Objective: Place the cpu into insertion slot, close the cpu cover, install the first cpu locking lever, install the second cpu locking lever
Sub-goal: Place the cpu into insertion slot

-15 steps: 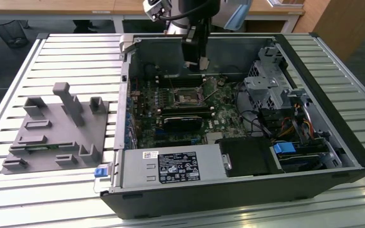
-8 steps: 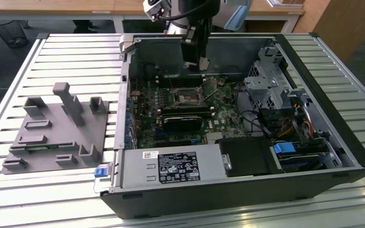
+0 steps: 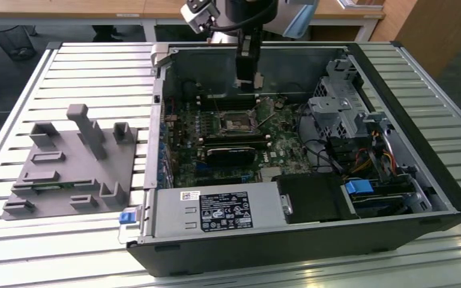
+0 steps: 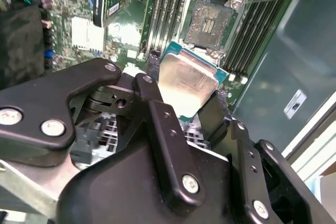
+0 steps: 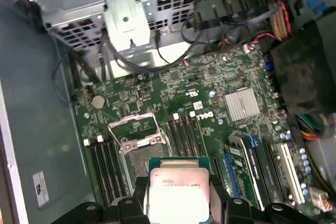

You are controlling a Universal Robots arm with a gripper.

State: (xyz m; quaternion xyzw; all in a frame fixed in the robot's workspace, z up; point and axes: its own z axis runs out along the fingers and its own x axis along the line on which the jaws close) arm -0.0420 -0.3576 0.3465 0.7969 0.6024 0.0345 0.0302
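Note:
My gripper (image 3: 248, 83) hangs inside the open computer case, above the motherboard and a little behind the insertion slot (image 3: 237, 124). It is shut on the cpu (image 4: 186, 80), a flat square chip with a silvery top, held by two opposite edges between the black fingers (image 4: 152, 95). In the first wrist view the cpu (image 5: 177, 192) sits apart from the insertion slot (image 5: 140, 155), which lies bare with a dark centre. The cpu cover (image 5: 134, 125), a thin silver frame, stands tilted up and open beside the slot. In the second wrist view the insertion slot (image 4: 210, 22) lies beyond the held chip.
Memory slots (image 4: 252, 30) flank the socket. A black card (image 3: 230, 150) lies in front of it. A metal drive cage (image 3: 335, 108) and cables (image 3: 359, 159) fill the exterior view's right. The power supply (image 3: 214, 213) sits at the front. A grey fixture (image 3: 70, 162) stands outside the case on the left.

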